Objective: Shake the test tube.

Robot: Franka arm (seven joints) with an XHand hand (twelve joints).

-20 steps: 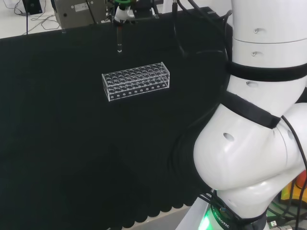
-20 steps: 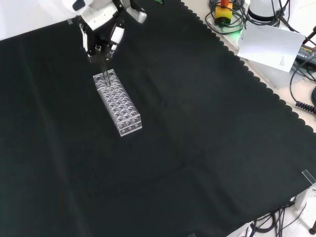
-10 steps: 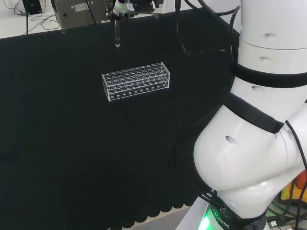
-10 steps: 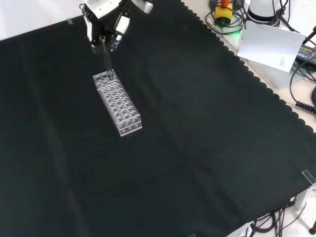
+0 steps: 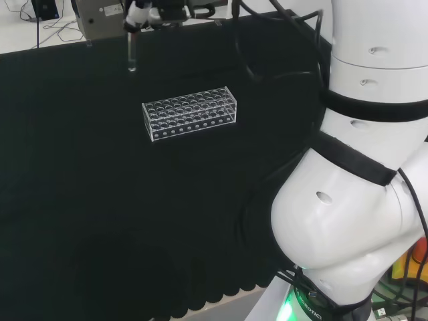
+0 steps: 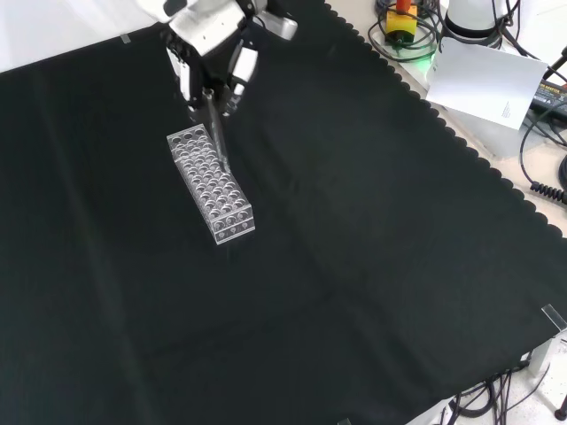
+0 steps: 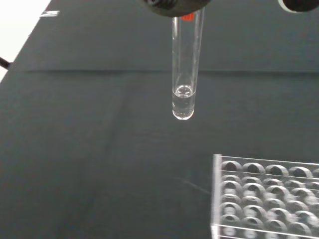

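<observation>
I'm mid-shake: my hand (image 6: 211,55) has its fingers pinched round the top of the test tube (image 5: 132,56), which hangs upright in the air, clear of the rack (image 5: 190,113). In the head view the tube sits above and left of the rack, over the black cloth (image 6: 372,248); in the front view its lower end overlaps the rack's right edge, but the wrist view shows it off to the side of the rack, not in a hole. Next move, I judge: swing back the other way, small strokes, tube upright, nothing spilled. Tube is clear glass, round-bottomed, with a little clear liquid at the bottom. Rack is clear, its visible holes empty.
</observation>
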